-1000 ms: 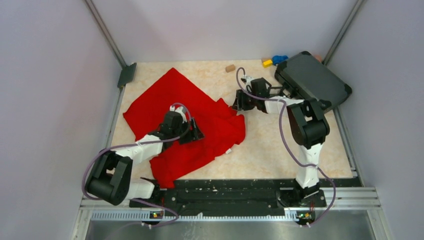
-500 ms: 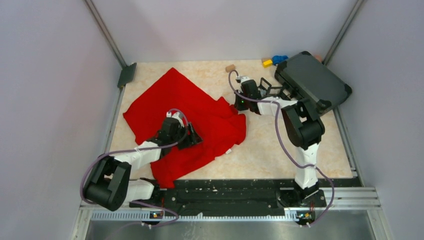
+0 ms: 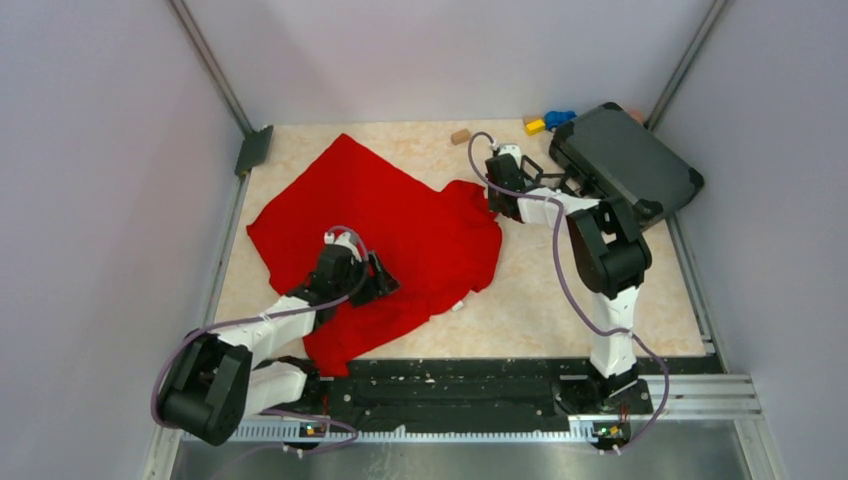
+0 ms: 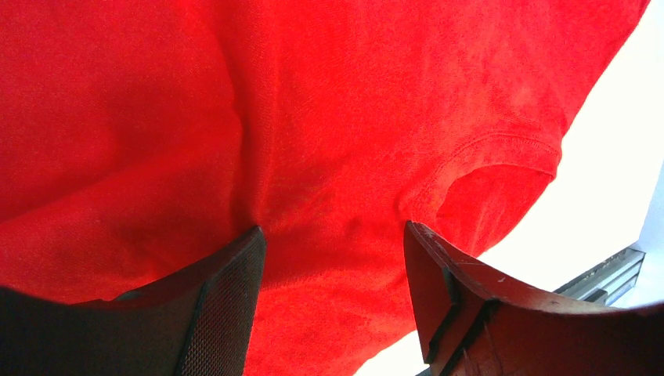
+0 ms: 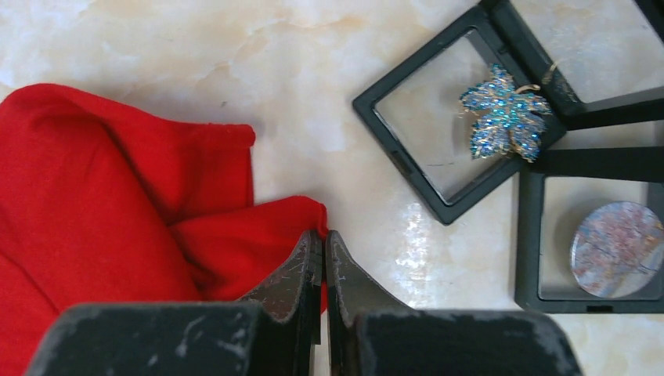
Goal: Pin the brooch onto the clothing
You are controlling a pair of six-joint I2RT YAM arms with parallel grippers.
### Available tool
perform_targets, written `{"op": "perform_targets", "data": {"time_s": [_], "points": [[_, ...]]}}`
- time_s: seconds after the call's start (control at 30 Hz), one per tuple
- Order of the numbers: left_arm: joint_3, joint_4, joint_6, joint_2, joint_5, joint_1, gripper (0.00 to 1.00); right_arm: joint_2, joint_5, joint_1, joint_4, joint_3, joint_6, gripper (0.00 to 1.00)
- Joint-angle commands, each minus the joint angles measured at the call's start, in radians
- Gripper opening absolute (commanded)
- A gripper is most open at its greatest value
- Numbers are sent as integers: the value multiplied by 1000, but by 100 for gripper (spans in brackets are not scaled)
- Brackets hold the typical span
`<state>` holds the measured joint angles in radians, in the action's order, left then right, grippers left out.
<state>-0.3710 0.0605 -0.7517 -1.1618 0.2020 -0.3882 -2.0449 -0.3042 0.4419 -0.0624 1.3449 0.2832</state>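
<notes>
Marble table (image 3: 520,300): left claw (image 4: 333,231) spread, low over clothing (image 4: 313,117); right claw (image 5: 322,233) pinches hem.

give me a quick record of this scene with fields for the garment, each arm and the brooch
garment: large bright red fabric garment, rumpled on the marble-patterned table
left fingers: open over the garment, nothing pinched
right fingers: shut on the garment's edge
brooch: blue jewelled leaf-shaped brooch, in a black-framed clear case, not yet pinned
beside it: round mottled disc in a second case
</notes>
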Motion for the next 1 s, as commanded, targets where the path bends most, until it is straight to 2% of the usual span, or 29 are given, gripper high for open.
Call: {"op": "perform_targets", "data": {"time_s": [0.0, 0.53, 0.57, 0.6, 0.67, 0.7, 0.73, 0.83, 0.97], "points": [[27, -56, -7, 34, -29, -2, 70, 36, -99, -4, 3, 34, 6, 0], [8, -139, 1, 125, -22, -2, 72, -22, -140, -12, -41, 146, -69, 0], [1, -143, 14, 136, -13, -2, 72, -21, -123, -12, -49, 151, -75, 3], [-8, -146, 31, 148, 2, -3, 73, -15, -102, -12, -57, 154, -83, 14], [-33, -160, 81, 178, 30, -6, 75, 19, -31, -10, -63, 146, -104, 49], [-55, -180, 112, 200, 44, -10, 75, 41, 15, -8, -67, 139, -117, 60], [-77, -205, 140, 216, 48, -18, 76, 69, 43, -4, -80, 134, -122, 65], [-136, -298, 214, 259, -19, -76, 76, 177, 83, 27, -127, 94, -122, 70], [-177, -380, 256, 285, -162, -227, 74, 354, 135, 78, -146, -25, -54, 71]]}}
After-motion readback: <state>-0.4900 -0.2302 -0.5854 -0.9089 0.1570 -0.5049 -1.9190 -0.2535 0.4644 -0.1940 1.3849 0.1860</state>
